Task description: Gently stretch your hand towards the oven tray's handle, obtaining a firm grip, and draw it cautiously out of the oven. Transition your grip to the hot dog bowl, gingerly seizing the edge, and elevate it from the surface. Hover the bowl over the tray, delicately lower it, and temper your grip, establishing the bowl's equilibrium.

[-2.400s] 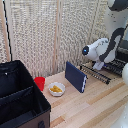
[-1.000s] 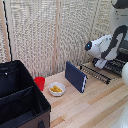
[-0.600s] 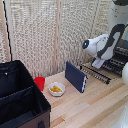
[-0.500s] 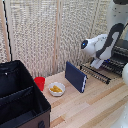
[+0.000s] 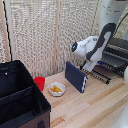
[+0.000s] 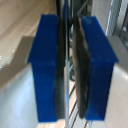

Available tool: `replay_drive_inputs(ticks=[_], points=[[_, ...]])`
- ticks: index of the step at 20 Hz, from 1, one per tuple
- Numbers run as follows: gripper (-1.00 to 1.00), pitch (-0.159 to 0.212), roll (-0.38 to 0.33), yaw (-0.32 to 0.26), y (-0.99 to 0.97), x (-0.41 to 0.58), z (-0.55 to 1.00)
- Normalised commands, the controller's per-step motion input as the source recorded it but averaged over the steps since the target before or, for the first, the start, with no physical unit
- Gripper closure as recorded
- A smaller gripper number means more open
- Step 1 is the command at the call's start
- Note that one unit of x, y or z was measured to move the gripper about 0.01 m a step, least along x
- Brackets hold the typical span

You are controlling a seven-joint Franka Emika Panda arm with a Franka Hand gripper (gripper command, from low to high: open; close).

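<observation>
The oven (image 5: pixel 118 52) stands at the exterior view's right edge, black and silver. Its dark wire oven tray (image 5: pixel 103 75) sticks out of the front toward the table. My gripper (image 5: pixel 91 67) points slantwise at the tray's front edge. In the wrist view the two blue fingers (image 6: pixel 47 65) of my gripper (image 6: pixel 70 70) stand almost together, shut on the thin oven tray's handle (image 6: pixel 69 35), with more rack bars (image 6: pixel 75 90) blurred beyond. The white hot dog bowl (image 5: pixel 55 89) with yellowish pieces sits on the wooden table, to the exterior view's left of the arm.
A dark blue slab (image 5: pixel 76 76) stands on edge between the bowl and the tray. A red cup (image 5: pixel 39 82) is behind the bowl. A large black case (image 5: pixel 20 100) fills the exterior view's lower left. A woven screen (image 5: pixel 45 35) backs the table.
The arm's wrist has shifted toward the exterior view's left, away from the oven.
</observation>
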Motion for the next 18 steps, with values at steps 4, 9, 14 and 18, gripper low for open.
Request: replay_drive_inputs(ticks=[4,9,14,18], points=[[-1.00,0.000,-0.028,-0.009,0.02,0.000,0.19],[-1.00,0.011,-0.008,-0.004,0.00,0.020,0.59],[-1.00,0.000,-0.003,-0.079,0.00,0.051,0.77],[-1.00,-0.008,0.000,-0.173,0.02,0.169,0.96]])
